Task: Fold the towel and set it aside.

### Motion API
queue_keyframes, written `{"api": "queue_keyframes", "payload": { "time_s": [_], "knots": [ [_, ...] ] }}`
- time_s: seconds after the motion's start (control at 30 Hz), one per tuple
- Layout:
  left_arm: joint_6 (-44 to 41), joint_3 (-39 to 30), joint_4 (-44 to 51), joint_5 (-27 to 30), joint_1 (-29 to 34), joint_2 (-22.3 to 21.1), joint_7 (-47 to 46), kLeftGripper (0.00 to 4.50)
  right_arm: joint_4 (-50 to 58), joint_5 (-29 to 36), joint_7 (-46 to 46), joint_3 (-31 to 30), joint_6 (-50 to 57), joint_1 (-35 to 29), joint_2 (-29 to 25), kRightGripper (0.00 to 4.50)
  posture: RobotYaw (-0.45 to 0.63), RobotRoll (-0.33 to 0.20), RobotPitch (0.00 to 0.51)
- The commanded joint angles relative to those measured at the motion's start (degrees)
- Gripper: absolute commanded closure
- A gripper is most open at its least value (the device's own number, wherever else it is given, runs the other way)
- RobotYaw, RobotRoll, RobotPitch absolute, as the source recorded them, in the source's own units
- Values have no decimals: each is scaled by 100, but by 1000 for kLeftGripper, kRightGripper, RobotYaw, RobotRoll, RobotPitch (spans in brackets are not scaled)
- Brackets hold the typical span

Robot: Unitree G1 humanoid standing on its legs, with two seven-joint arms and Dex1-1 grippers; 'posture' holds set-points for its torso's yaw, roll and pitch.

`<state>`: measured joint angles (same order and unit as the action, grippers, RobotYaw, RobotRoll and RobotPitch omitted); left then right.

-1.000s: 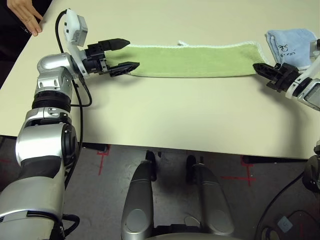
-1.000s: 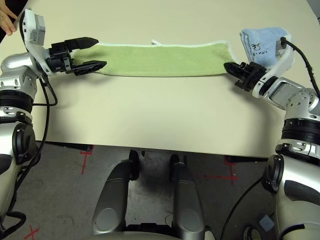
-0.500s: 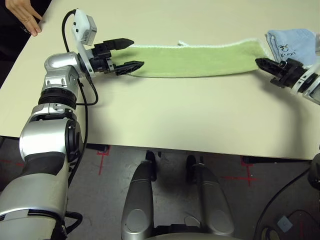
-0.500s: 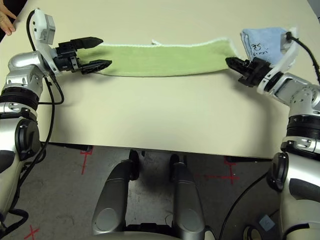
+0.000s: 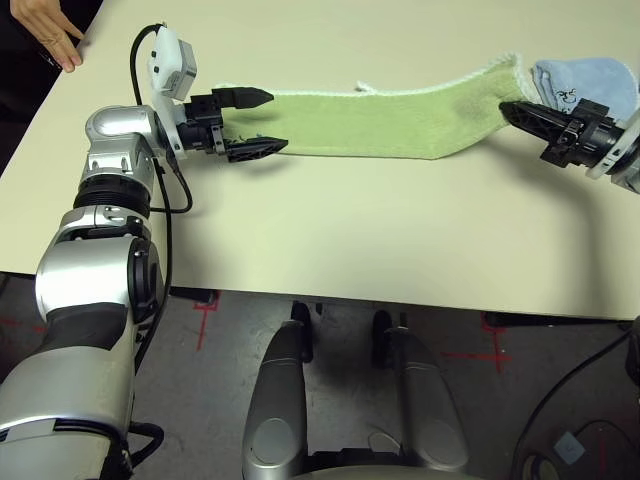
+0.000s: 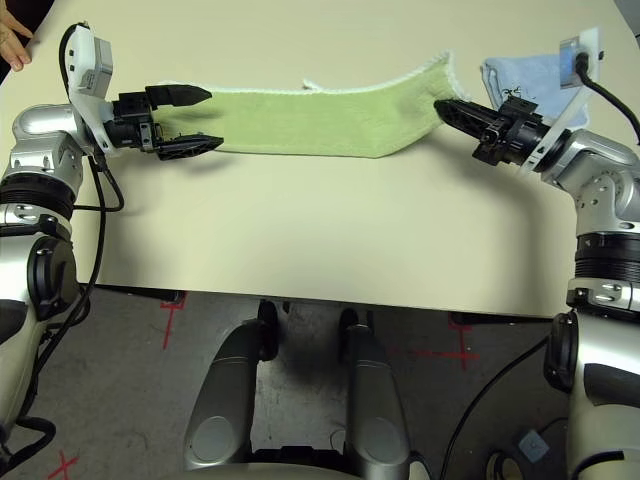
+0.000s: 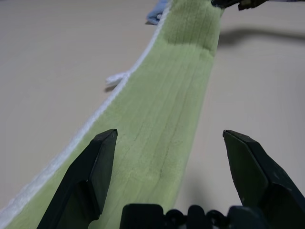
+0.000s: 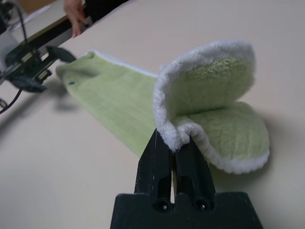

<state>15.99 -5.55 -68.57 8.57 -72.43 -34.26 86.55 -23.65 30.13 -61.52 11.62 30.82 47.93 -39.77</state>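
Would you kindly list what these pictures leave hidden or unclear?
- Towel's left end: left gripper, open, stands over it in the head views; contact unclear.
- Blue cloth: partly behind the right gripper, shut on the towel; its printed motif is too small to read.
- Person's hand: cut off by the picture's edge.

- One lime-green towel (image 5: 380,122)
- One light blue folded cloth (image 5: 590,85)
- Two grippers: left gripper (image 5: 262,121), right gripper (image 5: 512,112)
- One table (image 5: 330,230)
- One person's hand (image 5: 48,30)
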Motion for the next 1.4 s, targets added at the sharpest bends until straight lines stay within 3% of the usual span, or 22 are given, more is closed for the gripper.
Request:
{"api": "queue_keyframes", "payload": {
  "time_s": [0.03, 0.4, 0.7, 0.9, 1.0, 1.1, 1.23, 1.4],
  "knots": [
    [30, 31, -49, -81, -68, -18, 116, 0, 330, -218, 231, -275, -25, -7, 168, 4461, 33, 0, 357],
    [-13, 10, -6, -46, -66, 1, 172, 0, 982, -351, 880, -625, 439, 108, 664, 4461, 50, 0, 361],
    [-46, -14, 31, -11, -62, -6, 218, 0, 988, 405, 2321, 1003, 1706, -180, 473, 4461, 43, 0, 361],
    [-76, -3, 19, -19, -95, 27, 230, 0, 1625, 1213, 4015, 2204, 3728, -368, 841, 4461, 27, 0, 366],
    [-93, -5, 19, -13, -119, 71, 216, 0, 1721, 1307, 4528, 2427, 3972, -266, 1059, 4461, 24, 0, 366],
    [-109, -11, 22, -8, -135, 91, 212, 0, 1830, 1292, 4410, 2161, 3654, -146, 1103, 4461, 26, 0, 366],
    [-121, -18, 30, -5, -140, 81, 220, 0, 2062, 749, 3059, 791, 2410, -259, 691, 4461, 38, 0, 365],
    [-135, -26, 49, 5, -137, 58, 232, 0, 1685, 66, 2013, -328, 1260, 19, 435, 4461, 50, 0, 365]
  ]
}}
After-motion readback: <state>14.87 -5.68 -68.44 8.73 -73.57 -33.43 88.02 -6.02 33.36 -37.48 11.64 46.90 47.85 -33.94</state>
